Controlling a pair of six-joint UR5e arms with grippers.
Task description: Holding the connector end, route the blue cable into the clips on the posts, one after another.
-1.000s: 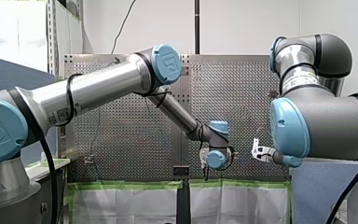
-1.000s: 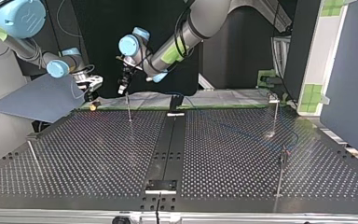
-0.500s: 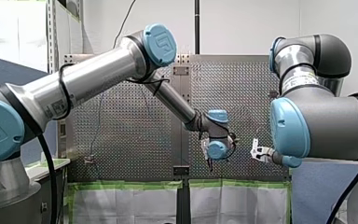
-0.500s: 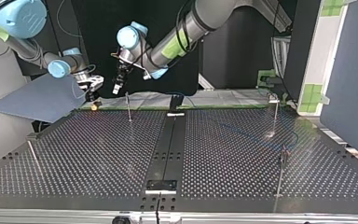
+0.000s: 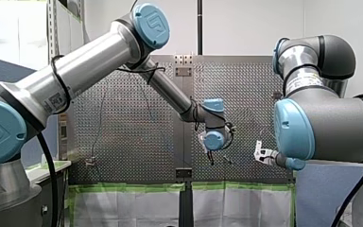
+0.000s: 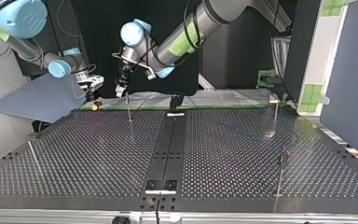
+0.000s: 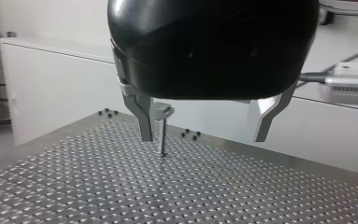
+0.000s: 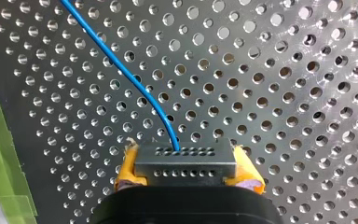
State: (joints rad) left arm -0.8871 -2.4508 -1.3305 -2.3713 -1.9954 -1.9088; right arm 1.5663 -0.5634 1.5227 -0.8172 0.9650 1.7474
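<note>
In the right wrist view my right gripper (image 8: 188,179) is shut with its yellow pads (image 8: 126,170) on a grey connector block (image 8: 185,158). A blue cable (image 8: 121,70) runs out of the block over the perforated plate. My right gripper (image 6: 93,99) hangs at the top view's far left edge of the table. My left gripper (image 7: 203,137) has its metal fingers open with nothing between them. A thin post with a clip (image 7: 162,133) stands just ahead, beside one finger. In the top view my left gripper (image 6: 120,88) hovers just above that post (image 6: 128,108).
More posts stand at the top view's right (image 6: 275,116), near right (image 6: 281,175) and near left (image 6: 32,156). A faint stretch of blue cable (image 6: 242,132) lies across the table's right half. A blue-grey sheet (image 6: 37,100) lies off the table's left corner.
My left arm has raised its elbow, and its gripper has shifted a little up and to the front view's left, staying by the far post. My right arm has not moved.
</note>
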